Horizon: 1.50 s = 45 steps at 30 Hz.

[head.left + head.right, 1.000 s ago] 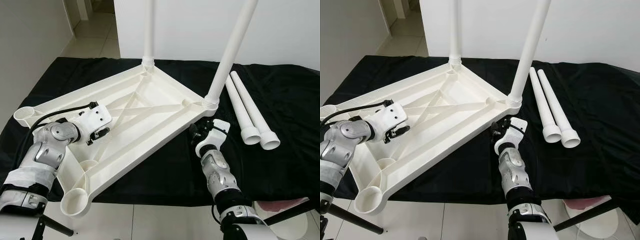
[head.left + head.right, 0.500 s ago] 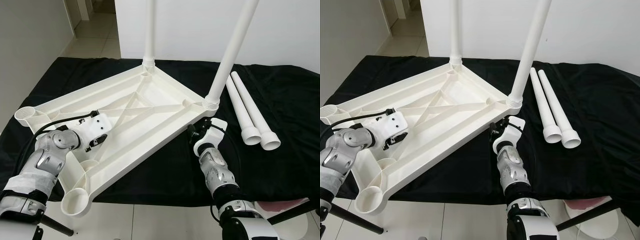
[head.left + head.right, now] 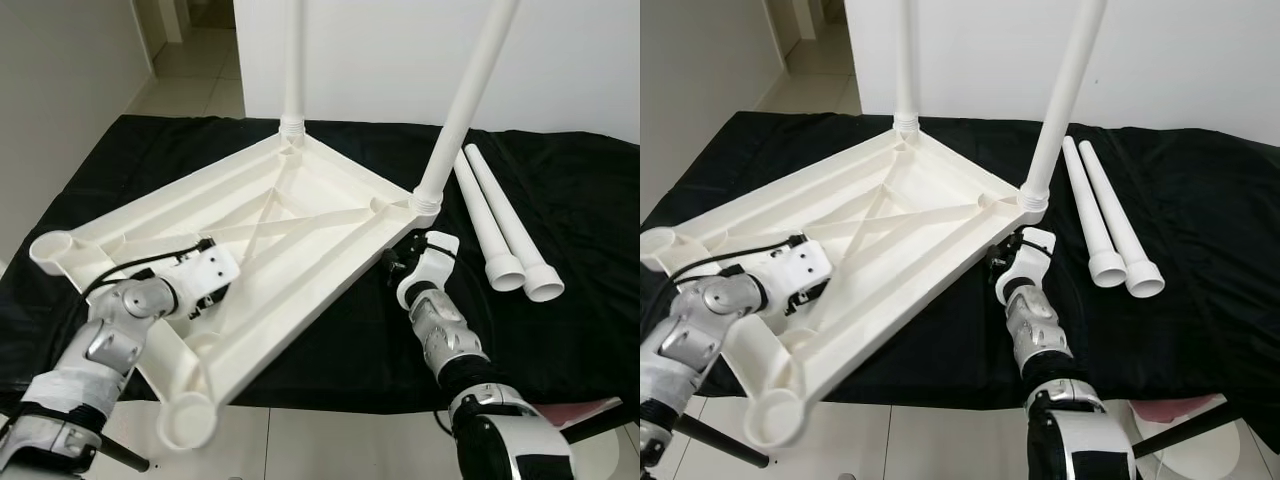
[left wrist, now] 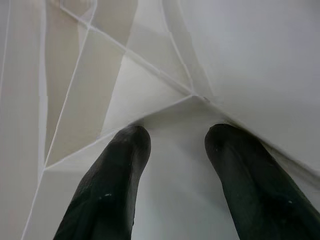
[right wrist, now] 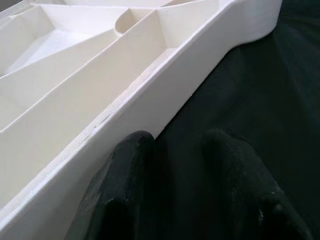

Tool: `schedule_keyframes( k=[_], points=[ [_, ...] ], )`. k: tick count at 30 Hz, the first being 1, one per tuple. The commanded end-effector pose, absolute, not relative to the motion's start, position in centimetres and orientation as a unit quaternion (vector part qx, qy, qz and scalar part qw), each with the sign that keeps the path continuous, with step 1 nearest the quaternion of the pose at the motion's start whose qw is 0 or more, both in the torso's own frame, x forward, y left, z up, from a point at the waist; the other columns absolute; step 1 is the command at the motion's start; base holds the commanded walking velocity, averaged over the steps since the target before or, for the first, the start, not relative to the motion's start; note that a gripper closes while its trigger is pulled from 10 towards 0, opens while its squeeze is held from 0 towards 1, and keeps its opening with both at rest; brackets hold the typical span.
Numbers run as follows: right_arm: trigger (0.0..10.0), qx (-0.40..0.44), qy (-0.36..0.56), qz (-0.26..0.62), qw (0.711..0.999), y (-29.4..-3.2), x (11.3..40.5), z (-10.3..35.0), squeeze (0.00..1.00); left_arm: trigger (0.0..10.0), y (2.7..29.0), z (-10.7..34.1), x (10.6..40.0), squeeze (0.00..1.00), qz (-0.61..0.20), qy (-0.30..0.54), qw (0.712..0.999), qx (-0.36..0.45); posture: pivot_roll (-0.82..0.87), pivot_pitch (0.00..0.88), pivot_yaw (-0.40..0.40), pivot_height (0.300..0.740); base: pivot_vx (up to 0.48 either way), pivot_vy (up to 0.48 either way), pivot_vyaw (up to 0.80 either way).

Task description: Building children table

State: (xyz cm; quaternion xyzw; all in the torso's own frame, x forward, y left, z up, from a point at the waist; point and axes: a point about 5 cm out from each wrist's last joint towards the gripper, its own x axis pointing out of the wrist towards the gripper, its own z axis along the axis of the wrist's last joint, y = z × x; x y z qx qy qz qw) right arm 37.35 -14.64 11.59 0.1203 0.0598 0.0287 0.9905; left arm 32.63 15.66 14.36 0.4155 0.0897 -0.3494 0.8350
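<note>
Left gripper (image 4: 172, 145) down inside the ribbed underside of the white tabletop (image 3: 300, 215), fingers (image 4: 112, 185) parted with nothing between them, tips close to or just touching a shallow rib junction directly ahead; whether they press on the plastic cannot be told. Tabletop lying upside down on the black-draped desk (image 3: 560, 210), its near corner with an empty leg socket (image 3: 188, 418) hanging past the desk's front edge, well behind the left fingers; a second empty socket (image 3: 50, 246) off to that gripper's outer side. Two legs already fitted and upright: far leg (image 3: 292, 60) beyond the left fingers, near leg (image 3: 470, 100) just beyond the right ones. Right gripper (image 5: 175, 145) low over the black cloth, fingers (image 5: 125, 170) apart and empty, the inner one touching or just beside the tabletop's outer side wall. Two loose legs (image 3: 500, 225) lying side by side on the cloth, near the right fingers' outer side, not yet picked up.

Likely risks: tabletop overhanging the desk edge, so a push from either gripper could tip or slide it off; open fingers against smooth plastic offer no real hold; a sideways nudge could lever the fitted legs in their sockets, or send the loose round legs rolling away.
</note>
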Motion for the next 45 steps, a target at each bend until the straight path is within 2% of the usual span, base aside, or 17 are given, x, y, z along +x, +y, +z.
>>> schedule_keyframes(
  k=[1, 8, 12, 14, 17, 22, 31, 43, 44, 45],
  points=[
    [10.0, 0.111, 0.078, 0.073, 0.988, -12.7, 37.2, 11.1, 0.0, 10.0, 13.1, 13.3, 31.5, 0.0, -0.436, 0.098, 0.8, 0.401, 0.04, 0.052, 0.015, 0.74, 0.0, 0.0, 0.0],
    [10.0, 0.081, 0.068, 0.099, 0.989, -11.9, 38.0, 12.1, 0.0, 10.0, 8.9, 13.8, 31.1, 0.0, -0.463, 0.057, 0.802, 0.373, 0.05, 0.055, 0.01, 0.74, 0.0, 0.0, 0.0],
    [10.0, 0.076, 0.064, 0.094, 0.991, -12.1, 38.1, 12.2, 0.0, 10.0, 8.5, 13.9, 31.0, 0.0, -0.46, 0.051, 0.806, 0.369, 0.05, 0.056, 0.01, 0.74, 0.0, 0.0, 0.0],
    [10.0, 0.076, 0.058, 0.086, 0.992, -12.4, 38.1, 12.2, 0.0, 10.0, 8.6, 14.1, 31.1, 0.0, -0.451, 0.046, 0.811, 0.368, 0.05, 0.059, 0.005, 0.74, 0.0, 0.0, 0.0],
    [10.0, 0.081, 0.032, 0.061, 0.994, -14.0, 37.1, 11.5, 0.0, 10.0, 10.1, 15.4, 31.9, 0.0, -0.418, 0.029, 0.834, 0.359, 0.05, 0.063, 0.003, 0.74, 0.0, 0.0, 0.0],
    [10.0, 0.072, 0.021, 0.052, 0.996, -14.8, 36.1, 10.9, 0.0, 10.0, 11.2, 16.1, 32.0, 0.0, -0.409, 0.022, 0.843, 0.347, 0.05, 0.068, 0.004, 0.74, 0.0, 0.0, 0.0],
    [10.0, 0.083, -0.05, 0.04, 0.994, -17.0, 32.4, 10.9, 0.0, 10.0, 14.6, 17.8, 33.1, 0.0, -0.38, 0.017, 0.856, 0.349, 0.05, 0.075, 0.011, 0.74, 0.0, 0.0, 0.0],
    [10.0, 0.103, -0.096, 0.073, 0.987, -18.0, 28.5, 12.2, 0.0, 10.0, 14.1, 17.4, 34.1, 0.0, -0.413, 0.028, 0.852, 0.319, 0.03, 0.061, 0.03, 0.74, 0.0, 0.0, 0.0],
    [10.0, 0.107, -0.102, 0.075, 0.986, -18.1, 28.3, 12.5, 0.31, 10.0, 14.2, 17.2, 34.2, 1.0, -0.42, 0.035, 0.851, 0.312, 0.02, 0.056, 0.034, 0.74, 0.0, 0.0, 0.0],
    [10.0, 0.11, -0.106, 0.076, 0.985, -18.1, 28.1, 12.7, 0.31, 10.0, 14.3, 17.1, 34.3, 1.0, -0.425, 0.04, 0.851, 0.308, 0.02, 0.056, 0.034, 0.74, 0.0, 0.0, 0.0]
  ],
)
